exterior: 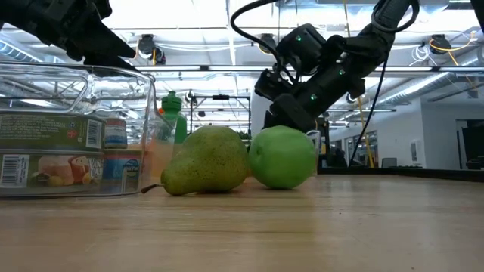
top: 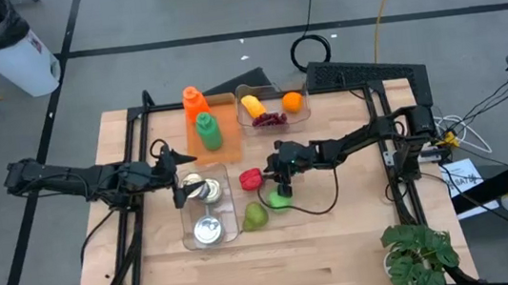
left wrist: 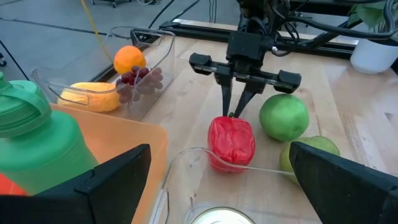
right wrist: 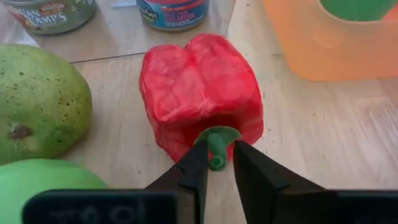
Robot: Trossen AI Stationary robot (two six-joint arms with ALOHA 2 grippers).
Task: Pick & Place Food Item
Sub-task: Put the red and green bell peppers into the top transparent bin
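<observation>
Right claw (right wrist: 217, 163) sits low over the counter (top: 342, 238), its two dark fingers nearly closed on the short green stem of the red bell pepper (right wrist: 202, 90); the stem lies between the tips, contact looks made or just about made. Pepper rests on the wooden counter, not lifted, just beside the clear plastic bin (top: 225, 224) holding tins. Close by on the near side: a round green apple (left wrist: 283, 116) and a speckled green pear (exterior: 206, 161), lying together and possibly touching. Farther off, an orange tray (top: 230, 143) with a green bottle (top: 208, 130) and an orange bottle (top: 194, 101), and a clear container (top: 257, 123) holding an orange, grapes and a yellow item. Left claw (top: 174, 177) hangs above the tin bin, fingers spread wide, holding nothing. Judgement: task is at the grasp stage; lift, carry and placing are all left, and the destination is not evident.
</observation>
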